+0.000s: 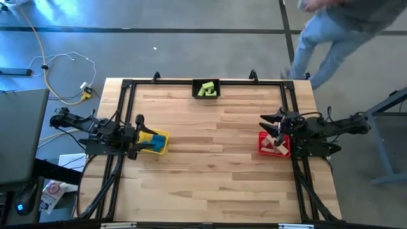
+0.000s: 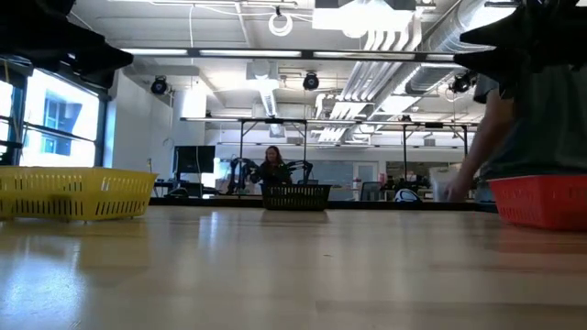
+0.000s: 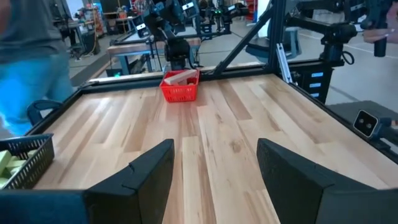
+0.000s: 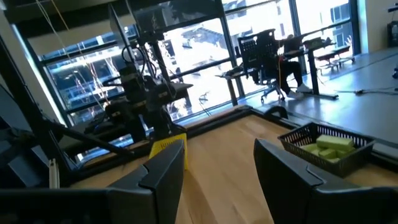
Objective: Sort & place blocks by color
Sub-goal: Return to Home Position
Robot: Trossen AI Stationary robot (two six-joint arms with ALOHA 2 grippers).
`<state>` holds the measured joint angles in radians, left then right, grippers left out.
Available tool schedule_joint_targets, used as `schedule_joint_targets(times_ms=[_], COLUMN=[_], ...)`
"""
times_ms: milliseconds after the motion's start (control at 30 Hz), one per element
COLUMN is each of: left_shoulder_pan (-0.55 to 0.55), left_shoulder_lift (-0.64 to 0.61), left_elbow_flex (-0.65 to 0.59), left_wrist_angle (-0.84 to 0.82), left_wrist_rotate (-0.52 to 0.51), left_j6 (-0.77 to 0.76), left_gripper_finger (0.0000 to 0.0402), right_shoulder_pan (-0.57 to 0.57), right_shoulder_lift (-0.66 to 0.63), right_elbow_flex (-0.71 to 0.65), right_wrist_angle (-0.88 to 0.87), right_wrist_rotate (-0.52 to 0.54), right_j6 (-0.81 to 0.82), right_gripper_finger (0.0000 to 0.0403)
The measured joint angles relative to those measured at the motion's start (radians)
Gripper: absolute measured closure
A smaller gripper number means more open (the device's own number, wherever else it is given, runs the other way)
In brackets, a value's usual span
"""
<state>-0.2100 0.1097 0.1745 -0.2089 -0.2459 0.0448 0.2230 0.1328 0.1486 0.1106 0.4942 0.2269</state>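
The lime green wooden blocks (image 1: 206, 90) lay in a small black mesh bin (image 1: 194, 89) at the middle of the far edge of the pale wooden table (image 1: 210, 172). The blue wooden blocks (image 1: 151, 141) lay in a small yellow mesh bin (image 1: 164, 143) at the left side. The plain light wood blocks (image 1: 275, 145) lay in a small red mesh bin (image 1: 262, 145) at the right side, well apart from the other two bins.

The left gripper (image 3: 214, 149) hung over the left end of the yellow bin, its fingers spread apart with nothing between them. The right gripper (image 4: 219, 149) hung over the red bin, likewise released and empty.

A person in blue trousers (image 1: 331, 38) was on the floor beyond the table's far right corner.
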Motion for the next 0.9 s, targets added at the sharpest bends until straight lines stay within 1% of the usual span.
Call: schedule_joint_targets(times_ms=[200, 367, 467, 633, 767, 900], left_shoulder_pan=[0.000, 0.000, 0.000, 0.000, 0.000, 0.000], left_shoulder_lift=[0.000, 0.000, 0.000, 0.000, 0.000, 0.000], left_elbow_flex=[0.000, -0.042, -0.092, -0.157, -0.162, -0.162], left_wrist_angle=[0.010, 0.097, 0.171, 0.242, 0.273, 0.268], left_wrist_rotate=[0.000, 0.000, 0.000, -0.001, -0.001, -0.007], left_j6=[-0.016, -0.016, -0.027, -0.053, -0.044, -0.022], left_gripper_finger=[0.0183, 0.0183, 0.0183, 0.0183, 0.0183, 0.0183], right_shoulder_pan=[0.000, 0.000, 0.000, 0.000, 0.000, 0.000], right_shoulder_lift=[-0.070, -0.103, -0.112, -0.115, -0.115, -0.115], right_elbow_flex=[0.000, 0.000, 0.000, 0.000, 0.000, 0.000], right_wrist_angle=[-0.125, -0.175, -0.203, -0.234, -0.251, -0.271], right_wrist_rotate=[0.000, 0.000, 0.000, 0.002, 0.002, 0.010], right_j6=[0.044, 0.043, 0.045, 0.045, 0.045, 0.043], right_gripper_finger=[0.0224, 0.0224, 0.0224, 0.0224, 0.0224, 0.0224])
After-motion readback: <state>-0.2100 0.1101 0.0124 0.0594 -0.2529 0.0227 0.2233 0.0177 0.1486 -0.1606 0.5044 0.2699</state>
